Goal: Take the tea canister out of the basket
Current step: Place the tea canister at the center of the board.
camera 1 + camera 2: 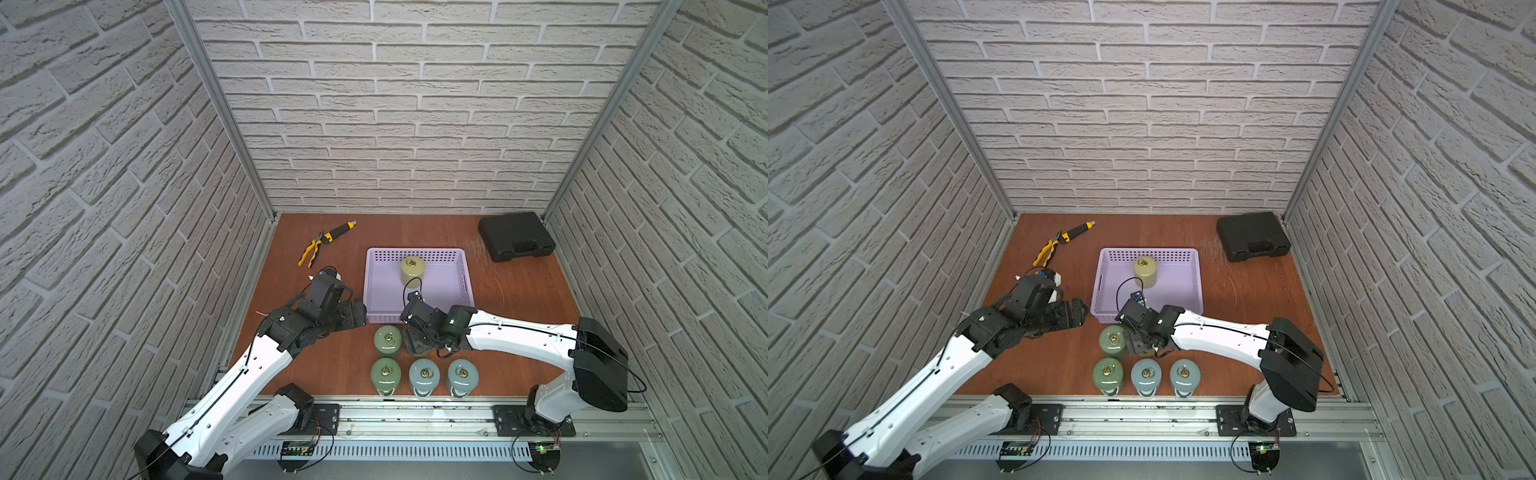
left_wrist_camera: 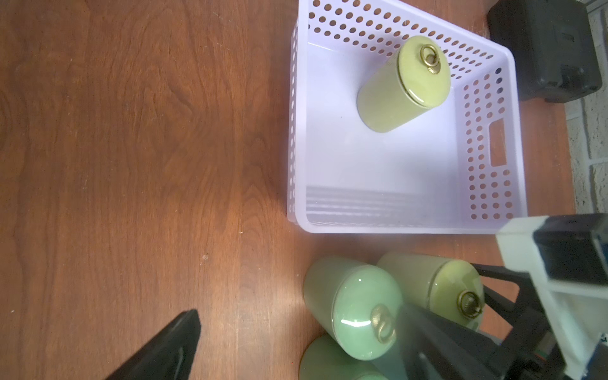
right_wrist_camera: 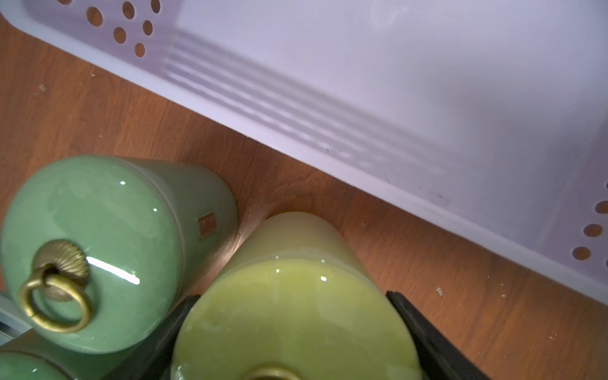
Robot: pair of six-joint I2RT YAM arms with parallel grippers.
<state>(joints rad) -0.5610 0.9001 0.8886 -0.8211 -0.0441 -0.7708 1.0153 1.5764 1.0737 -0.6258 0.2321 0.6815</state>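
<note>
wooden tabletop (image 1: 324,365), brick walls. right gripper (image 3: 289,306) clamped on yellow-green canister (image 2: 441,286), down just outside basket (image 1: 415,250) beside four more canisters (image 1: 424,376). left gripper (image 1: 356,312) wide open, empty. last tea canister (image 1: 412,270) upright inside, yet to come out.

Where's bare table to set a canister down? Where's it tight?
Free: table between basket and black case; strip between pliers and basket. Tight: in front of basket, canister cluster plus right claw shut on the olive canister.

bright, even light from above, soft shadows. both top views bow the brick walls (image 1: 83,166) at the edges. glare streaks the green canister (image 3: 98,253); the yellow-green canister (image 3: 296,322) beside it is sharp.
</note>
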